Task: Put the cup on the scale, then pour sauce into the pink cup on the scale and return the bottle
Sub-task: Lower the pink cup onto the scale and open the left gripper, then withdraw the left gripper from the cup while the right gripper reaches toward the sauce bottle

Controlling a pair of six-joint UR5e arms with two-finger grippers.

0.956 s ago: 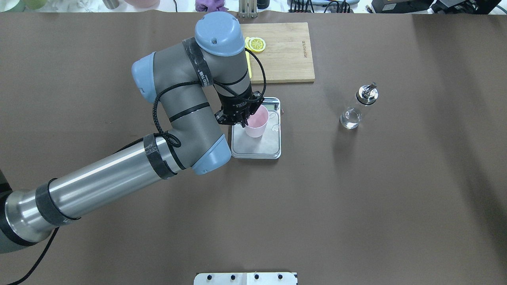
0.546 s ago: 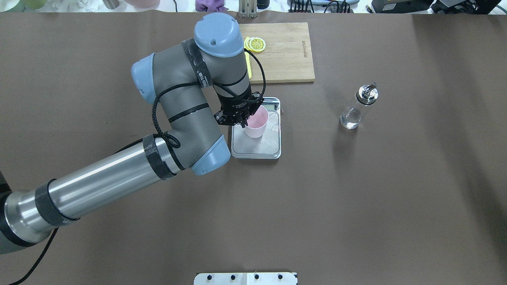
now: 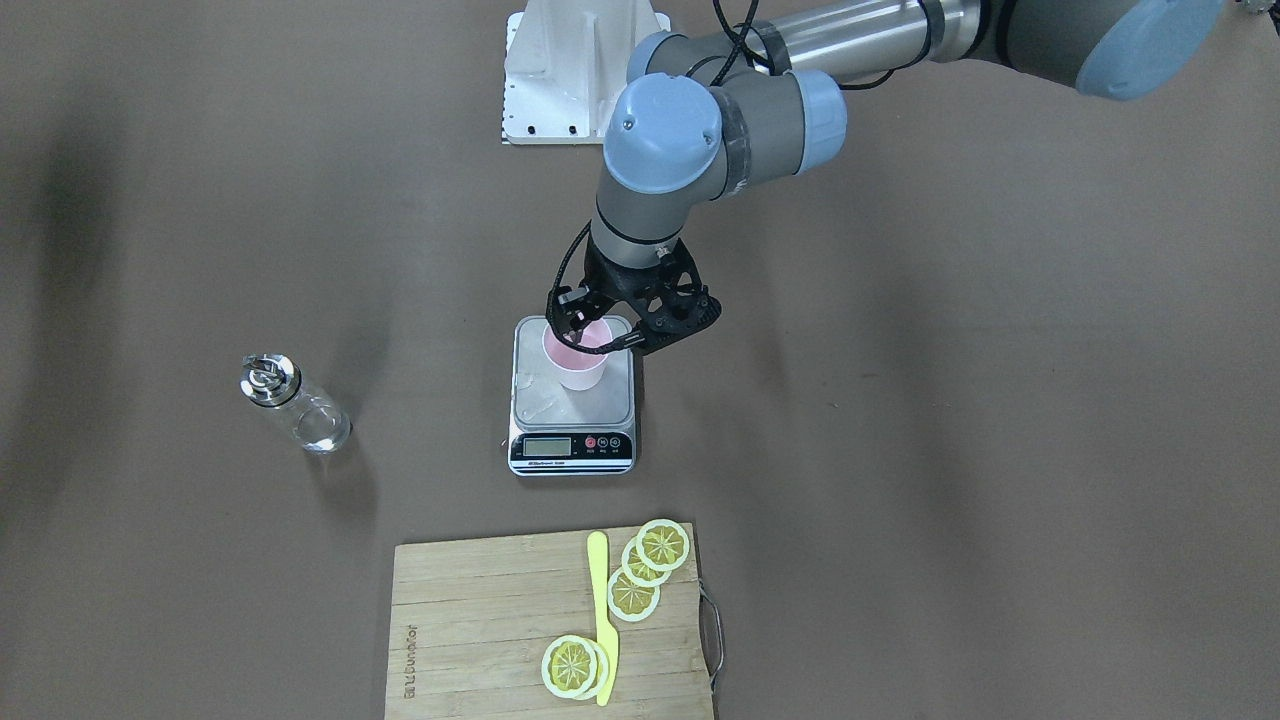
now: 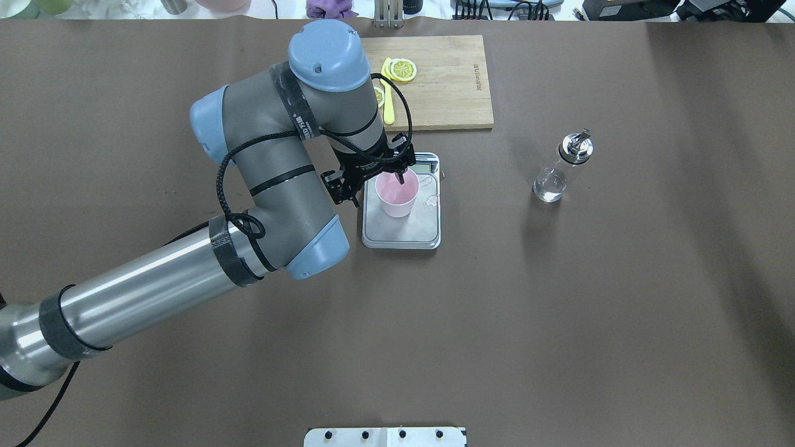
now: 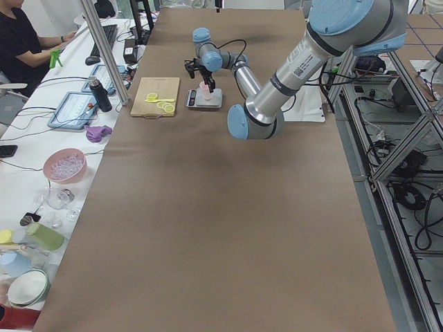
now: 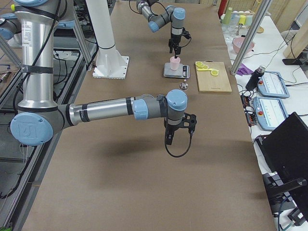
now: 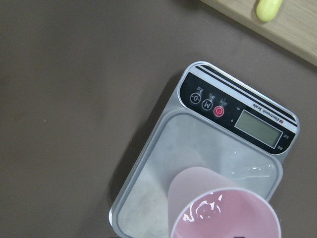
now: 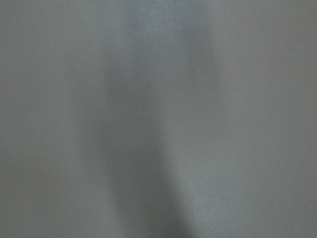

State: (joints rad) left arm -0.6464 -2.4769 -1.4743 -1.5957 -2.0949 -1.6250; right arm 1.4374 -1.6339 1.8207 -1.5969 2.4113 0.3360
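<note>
The pale pink cup (image 4: 396, 194) stands upright on the steel platform of the scale (image 4: 404, 231), and shows in the front view (image 3: 580, 368) and left wrist view (image 7: 223, 213). My left gripper (image 4: 377, 188) is open just above the cup's rim. One finger is over the cup's mouth, the other is outside it, and it holds nothing. The glass bottle (image 4: 562, 167) with its silver pourer stands alone on the table to the right. My right gripper (image 6: 169, 138) shows only in the exterior right view, hovering over bare table; it is open.
A wooden cutting board (image 4: 453, 81) with lemon slices (image 3: 663, 545) and a yellow knife (image 3: 600, 610) lies beyond the scale. A small clear wet patch (image 7: 252, 172) sits on the scale platform (image 7: 163, 163) near the display. The white arm base (image 3: 575, 70) is at the robot's edge.
My left gripper has opened and let go of the cup, and the arm has shifted only slightly left. The cup stays on the scale. The bottle has not moved.
</note>
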